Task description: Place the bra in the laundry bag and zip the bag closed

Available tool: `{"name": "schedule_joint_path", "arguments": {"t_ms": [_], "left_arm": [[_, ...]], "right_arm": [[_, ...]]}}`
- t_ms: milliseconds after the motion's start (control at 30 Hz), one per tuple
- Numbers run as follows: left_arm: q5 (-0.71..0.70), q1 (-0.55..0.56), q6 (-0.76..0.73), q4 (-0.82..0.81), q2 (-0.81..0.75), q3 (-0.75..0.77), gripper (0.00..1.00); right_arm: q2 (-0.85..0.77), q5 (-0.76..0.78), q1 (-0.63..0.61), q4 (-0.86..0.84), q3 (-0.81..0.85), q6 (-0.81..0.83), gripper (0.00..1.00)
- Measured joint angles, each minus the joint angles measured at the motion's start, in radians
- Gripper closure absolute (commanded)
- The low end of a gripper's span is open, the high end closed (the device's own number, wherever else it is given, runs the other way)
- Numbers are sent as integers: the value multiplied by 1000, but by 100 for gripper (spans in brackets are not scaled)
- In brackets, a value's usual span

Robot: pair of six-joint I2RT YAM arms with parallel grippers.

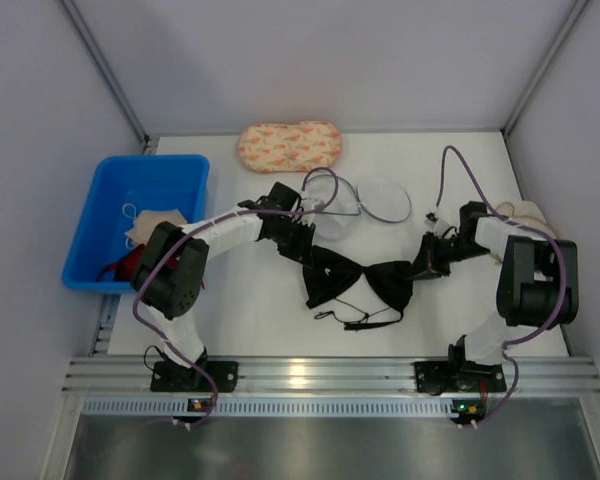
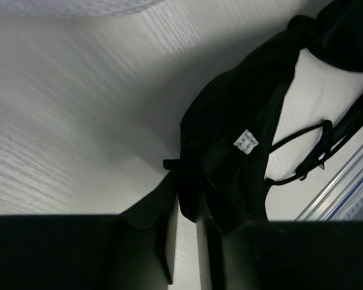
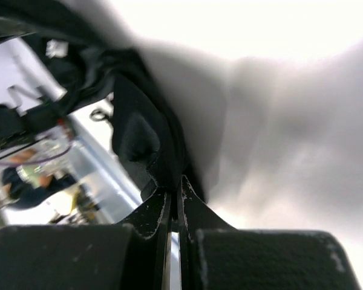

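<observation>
The black bra (image 1: 360, 280) is stretched between both grippers over the middle of the table, its thin straps (image 1: 365, 318) trailing toward the near edge. My left gripper (image 1: 302, 250) is shut on the bra's left corner; the cup (image 2: 230, 139) with its white label shows in the left wrist view. My right gripper (image 1: 427, 262) is shut on the right corner of the bra (image 3: 142, 130). The round white mesh laundry bag (image 1: 365, 200) lies open just behind the bra, its wire hoops showing.
A peach patterned pouch (image 1: 289, 146) lies at the back. A blue plastic bin (image 1: 140, 215) with clothes stands at the left edge. A beige cloth (image 1: 528, 212) lies behind the right arm. The aluminium rail (image 1: 310, 375) runs along the near edge.
</observation>
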State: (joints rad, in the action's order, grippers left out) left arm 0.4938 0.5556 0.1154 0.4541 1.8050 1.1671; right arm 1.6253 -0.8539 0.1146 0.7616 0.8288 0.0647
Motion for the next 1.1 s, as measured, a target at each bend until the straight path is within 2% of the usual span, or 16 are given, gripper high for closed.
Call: {"name": "schedule_joint_path", "arguments": {"t_ms": [33,233,367,500,533,567,633,667,733,800,833,933,1067,1100], "left_arm": [[-8,0,9,-2,4,0,100],[-20,-14,8,8,-22,-8,100],[-20,-28,-7,30,-97,-59,100],[-36,-30,-26,82,-150,-86,100],[-44,-31,-34,93,-152,-86,100],[-52,-31,-42,105,-153,-86,100],[-74,-31,-61,132,-154,-87,98],[-87,-31,-67,145,-155,-90,93],[-109,-32,-77,166,-159,-95,80],[-122,-32,-88,178,-162,-95,74],[-126,-32,-90,181,-162,-95,68],[-133,-32,-92,184,-162,-95,59],[-134,-33,-89,186,-162,-94,51],[-131,-35,-88,186,-162,-93,49]], "right_arm": [[5,32,0,-3,16,-10,100],[22,214,-1,-42,108,-25,100],[25,262,-34,-60,110,-16,100],[42,290,-177,-71,110,-10,100],[45,294,-201,-71,110,-9,97],[47,298,-233,-71,110,-9,82],[50,308,-284,-68,110,-8,69],[50,312,-293,-66,110,-6,62],[50,332,-296,-56,113,-1,55],[48,354,-282,-39,126,5,49],[44,362,-269,-29,136,10,48],[10,342,-212,-10,161,34,54],[-113,165,-122,-14,169,52,77],[-155,105,-117,-29,162,43,80]]}}
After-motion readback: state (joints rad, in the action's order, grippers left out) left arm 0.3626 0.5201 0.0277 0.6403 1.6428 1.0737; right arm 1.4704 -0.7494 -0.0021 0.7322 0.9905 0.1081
